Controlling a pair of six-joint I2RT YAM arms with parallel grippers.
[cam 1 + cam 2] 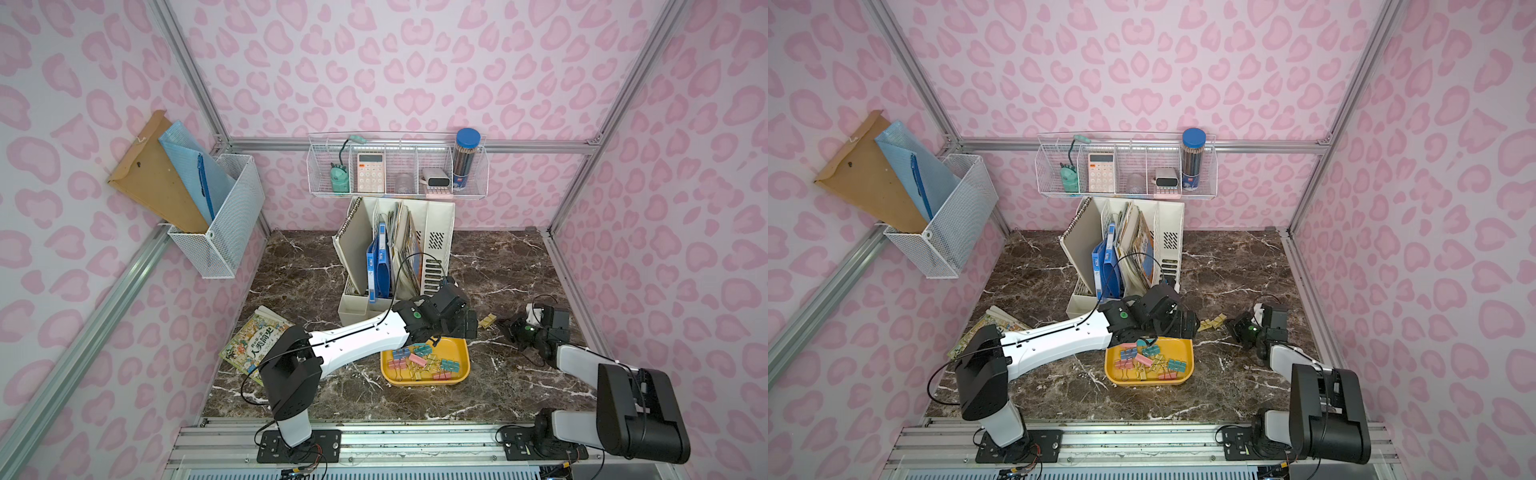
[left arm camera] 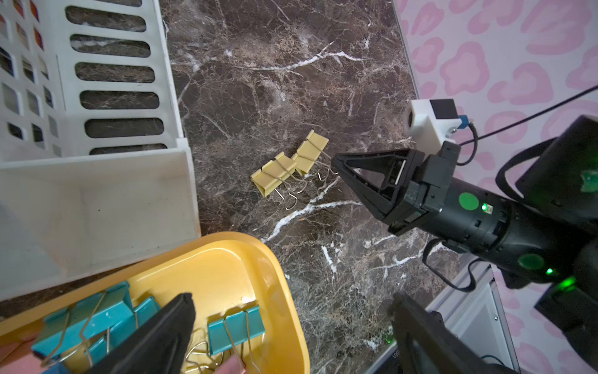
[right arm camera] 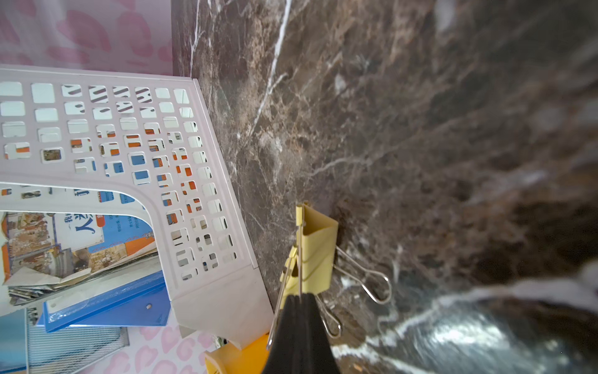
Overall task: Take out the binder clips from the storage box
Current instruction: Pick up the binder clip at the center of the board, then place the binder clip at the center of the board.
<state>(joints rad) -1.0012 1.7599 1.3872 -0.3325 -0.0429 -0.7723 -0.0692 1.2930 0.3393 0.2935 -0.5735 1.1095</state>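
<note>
The storage box (image 1: 424, 380) (image 1: 1148, 381) is a shallow yellow tray holding several pink, yellow and teal binder clips (image 1: 419, 359) (image 1: 1150, 359). My left gripper (image 1: 455, 332) (image 2: 291, 301) hangs open over the tray's far right corner, one finger above the teal clips (image 2: 236, 327), the other outside the rim. Two yellow clips (image 1: 487, 321) (image 2: 291, 165) lie on the marble to the right of the tray. My right gripper (image 1: 500, 322) (image 3: 299, 296) is shut on the wire handle of one yellow clip (image 3: 317, 255).
A tall cream file organiser (image 1: 395, 257) with folders stands just behind the tray. A picture book (image 1: 253, 340) lies at the left under my left arm. White wire baskets (image 1: 397, 166) (image 1: 220, 216) hang on the walls.
</note>
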